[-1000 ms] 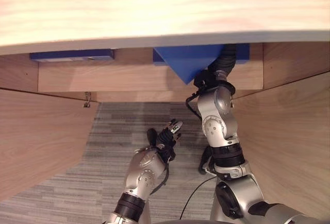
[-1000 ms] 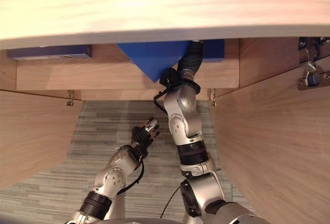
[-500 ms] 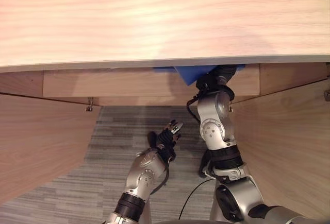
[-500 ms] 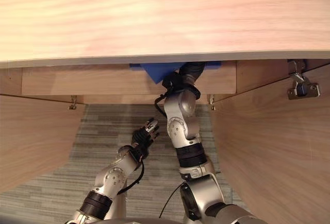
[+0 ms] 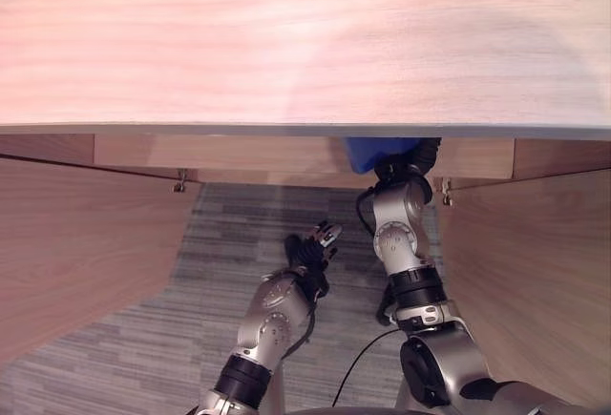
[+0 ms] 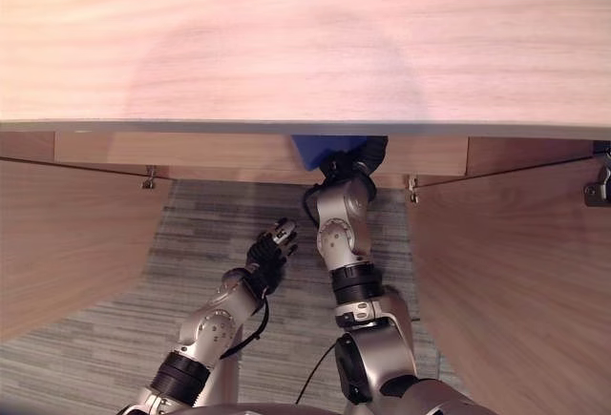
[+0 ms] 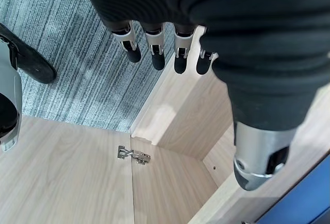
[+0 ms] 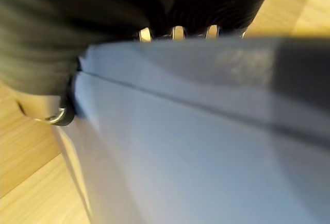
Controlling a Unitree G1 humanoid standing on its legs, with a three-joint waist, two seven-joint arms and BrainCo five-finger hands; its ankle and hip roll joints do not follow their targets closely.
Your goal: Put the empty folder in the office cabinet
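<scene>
Office — wooden cabinet (image 5: 286,43), grey carpet (image 5: 239,234).

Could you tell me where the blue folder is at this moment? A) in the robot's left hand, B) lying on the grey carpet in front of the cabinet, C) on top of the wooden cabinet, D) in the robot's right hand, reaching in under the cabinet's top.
D: the blue folder shows just under the cabinet top's front edge at the end of the right arm, and in the right wrist view the right hand is closed over it; the left hand hangs empty over the carpet.
</scene>
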